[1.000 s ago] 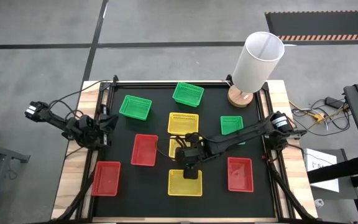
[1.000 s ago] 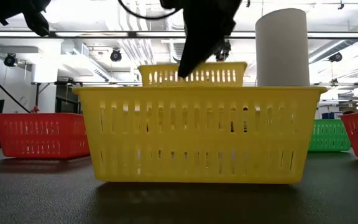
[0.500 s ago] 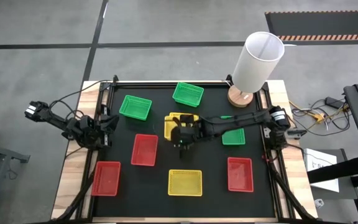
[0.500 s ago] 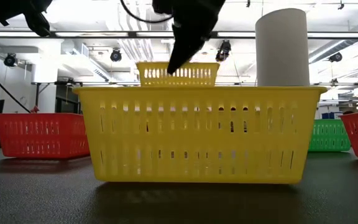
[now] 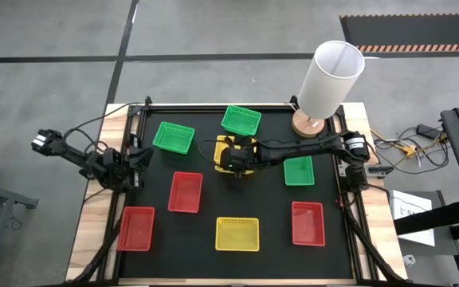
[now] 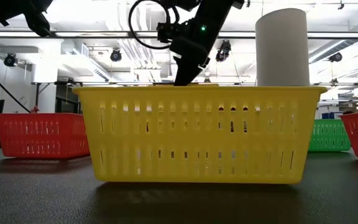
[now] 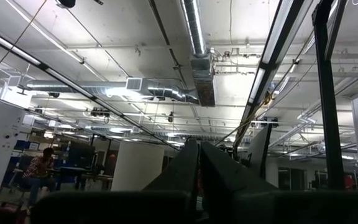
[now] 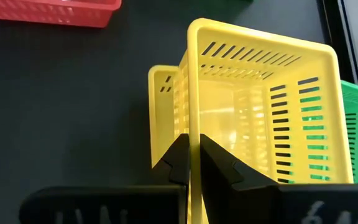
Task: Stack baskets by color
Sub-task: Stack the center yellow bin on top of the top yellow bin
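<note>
Nearest you on the desk [image 5: 237, 263] sits one yellow basket [image 5: 237, 233], alone at the front middle, with a red basket [image 5: 135, 228] at front left and another red basket [image 5: 307, 222] at front right. A third red basket [image 5: 185, 192] lies a little farther back, left of centre. That gives you three red.

Past those, in the middle, your right tool [image 5: 234, 164] is clamped shut on the rim of a yellow basket [image 8: 253, 118], holding it tilted over a second yellow basket [image 8: 163, 84] that lies just beneath and beside it. So you count three yellow: one at the front, two here.

The right arm reaches across from the desk's right edge, stretched nearly flat, wrist bent down.

Green comes to three: one green basket [image 5: 298, 170] right of the tool, one [image 5: 174, 137] at back left, one [image 5: 241, 120] at back centre.

Your left tool [image 5: 138, 156] is closed and empty, parked at the left edge, pointing up at the ceiling.
</note>
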`<state>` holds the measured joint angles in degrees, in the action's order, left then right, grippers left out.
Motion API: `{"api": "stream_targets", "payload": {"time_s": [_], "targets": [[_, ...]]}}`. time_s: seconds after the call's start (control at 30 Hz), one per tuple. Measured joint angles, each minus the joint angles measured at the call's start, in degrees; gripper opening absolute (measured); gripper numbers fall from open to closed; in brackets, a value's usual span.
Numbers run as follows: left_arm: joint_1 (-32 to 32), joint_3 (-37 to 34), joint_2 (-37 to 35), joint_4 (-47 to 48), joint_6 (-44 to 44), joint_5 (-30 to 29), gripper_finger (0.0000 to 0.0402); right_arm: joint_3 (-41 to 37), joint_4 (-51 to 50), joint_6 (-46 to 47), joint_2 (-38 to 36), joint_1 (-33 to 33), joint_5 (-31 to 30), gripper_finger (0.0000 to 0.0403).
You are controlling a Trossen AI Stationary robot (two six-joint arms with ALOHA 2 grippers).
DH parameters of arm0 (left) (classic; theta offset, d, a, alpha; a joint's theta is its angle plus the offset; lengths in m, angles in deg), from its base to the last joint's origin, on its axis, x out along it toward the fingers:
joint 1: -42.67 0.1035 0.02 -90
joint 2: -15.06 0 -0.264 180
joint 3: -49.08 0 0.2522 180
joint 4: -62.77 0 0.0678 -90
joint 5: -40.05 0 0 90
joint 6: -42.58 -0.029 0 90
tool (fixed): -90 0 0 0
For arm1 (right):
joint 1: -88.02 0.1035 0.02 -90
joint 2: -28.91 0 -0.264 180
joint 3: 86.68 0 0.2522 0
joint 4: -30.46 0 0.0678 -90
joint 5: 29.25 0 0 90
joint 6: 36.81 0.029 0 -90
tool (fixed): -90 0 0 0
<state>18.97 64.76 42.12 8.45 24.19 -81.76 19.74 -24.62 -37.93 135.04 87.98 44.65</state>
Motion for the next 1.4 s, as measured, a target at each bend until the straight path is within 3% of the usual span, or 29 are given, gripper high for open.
{"api": "stream_targets", "payload": {"time_s": [1.4], "targets": [[-0.01, -0.04, 0.25, 0.03, 0.16, 0.00, 0.0000, -0.90, 1.39, 2.01, 2.45, 0.40, 0.03, 0.0013]]}}
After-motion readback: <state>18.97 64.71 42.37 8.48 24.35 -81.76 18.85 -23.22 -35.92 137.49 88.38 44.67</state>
